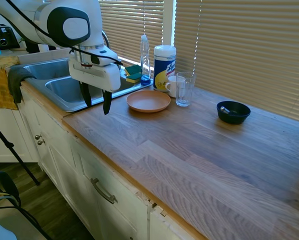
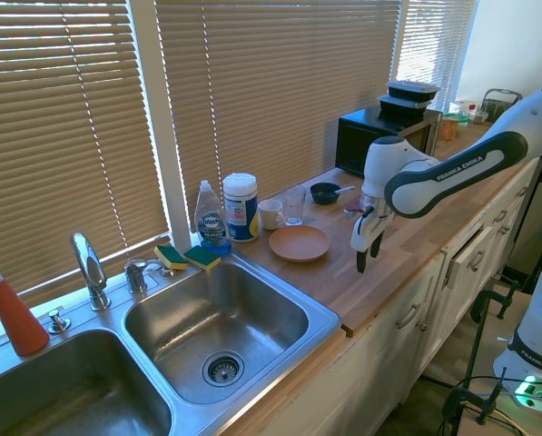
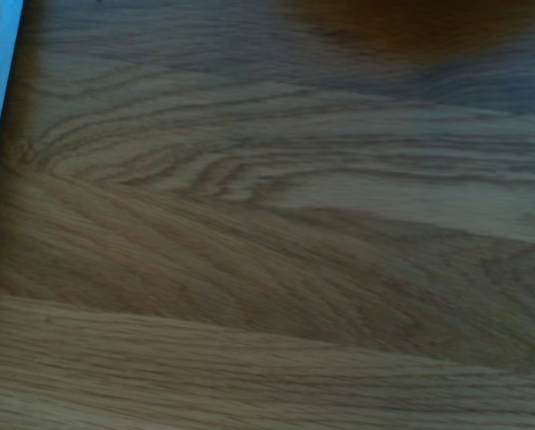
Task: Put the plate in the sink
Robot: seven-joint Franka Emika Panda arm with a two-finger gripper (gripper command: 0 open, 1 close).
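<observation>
In the first exterior view we see the gripper (image 1: 95, 102) hanging over the wooden counter (image 1: 199, 150) near its front edge, its 2 dark fingers (image 1: 106, 102) pointing down, spread apart and holding nothing. The plate (image 1: 148, 100) lies flat on the counter just past the gripper, away from the front edge and not touching it. The sink (image 1: 64, 90) starts right beside the gripper, on the side opposite the bowl (image 1: 233, 112). Beyond the plate stand a glass (image 1: 184, 89), a mug (image 1: 173, 86), a wipes tub (image 1: 164, 61) and a soap bottle (image 1: 145, 60).

In the second exterior view the gripper (image 2: 365, 247) hovers above the counter (image 2: 416, 227), clear of the surface, fingers parted. The plate (image 2: 299, 242) sits between the gripper and the window side; the sink (image 2: 218, 318) lies close to the gripper, nearer the camera than the plate. 2 sponges (image 2: 187, 257) rest on the sink's back rim.

In the wrist view we see blurred wood grain (image 3: 267, 269) and an orange blur at one edge; we cannot tell what it is.
</observation>
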